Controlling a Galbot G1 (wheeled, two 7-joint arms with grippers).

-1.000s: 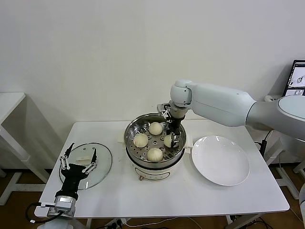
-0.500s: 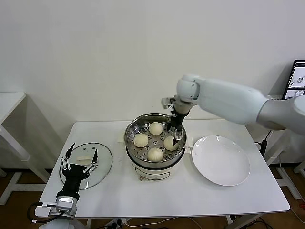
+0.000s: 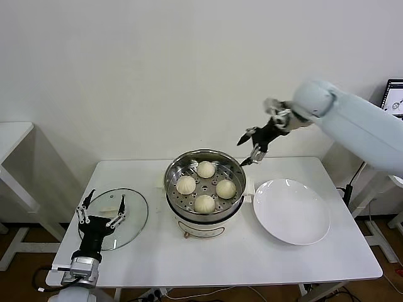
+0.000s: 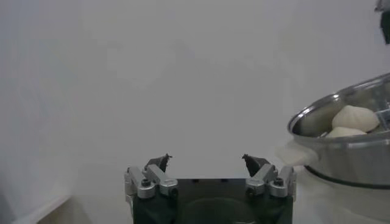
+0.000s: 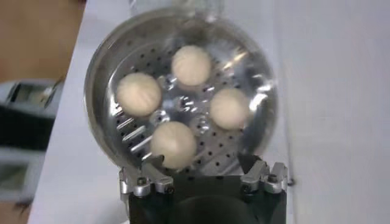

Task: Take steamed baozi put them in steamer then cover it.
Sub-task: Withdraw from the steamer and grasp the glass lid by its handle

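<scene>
All four baozi [image 3: 205, 187] sit in the steamer [image 3: 173, 175], mid-surface, spread across its perforated floor, uncovered. The right tool [image 3: 252, 146] hangs in the air above the steamer's right rim, fingers spread wide, gripping nothing. The left tool [image 3: 101, 208] hovers well above the glass lid [image 3: 134, 217], which lies flat on the surface [image 3: 264, 258] left of the steamer, fingers wide too. A white plate [image 3: 291, 211] lies right.

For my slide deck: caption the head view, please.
Four steamed baozi sit in the steamer; right end effector open above.
</scene>
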